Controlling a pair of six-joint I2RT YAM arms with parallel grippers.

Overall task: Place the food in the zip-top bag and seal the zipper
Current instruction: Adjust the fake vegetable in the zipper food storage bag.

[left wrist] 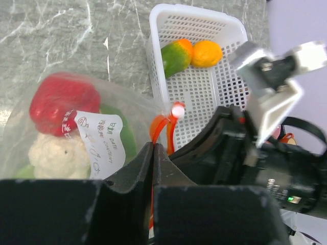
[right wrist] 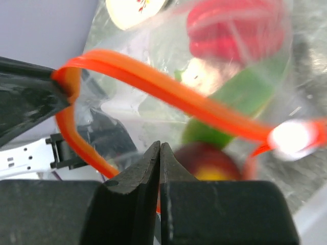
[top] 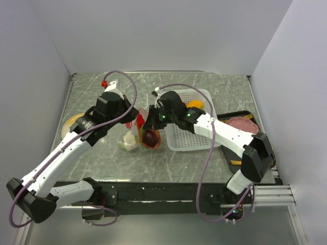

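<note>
The clear zip-top bag [top: 137, 133] hangs between my two grippers, left of the basket. It holds the red pepper [left wrist: 64, 97], white cauliflower [left wrist: 53, 155], watermelon slice [left wrist: 121, 133] and dark purple ball [right wrist: 209, 161]. My left gripper [left wrist: 153, 145] is shut on the orange-red zipper [left wrist: 157, 126], at the end away from its white slider [left wrist: 178, 109]. My right gripper [right wrist: 160, 145] is shut on the opposite side of the zipper [right wrist: 163, 84], so the mouth gapes in a loop. The mango [left wrist: 176, 55] and orange [left wrist: 207, 53] lie in the white basket [left wrist: 204, 97].
The white basket [top: 176, 138] stands right of the bag. A black tray [top: 250, 116] with a pink slab [top: 239, 123] is at the far right, and a yellow stick [top: 236, 162] lies nearer. A yellow plate [top: 70, 124] sits at the left.
</note>
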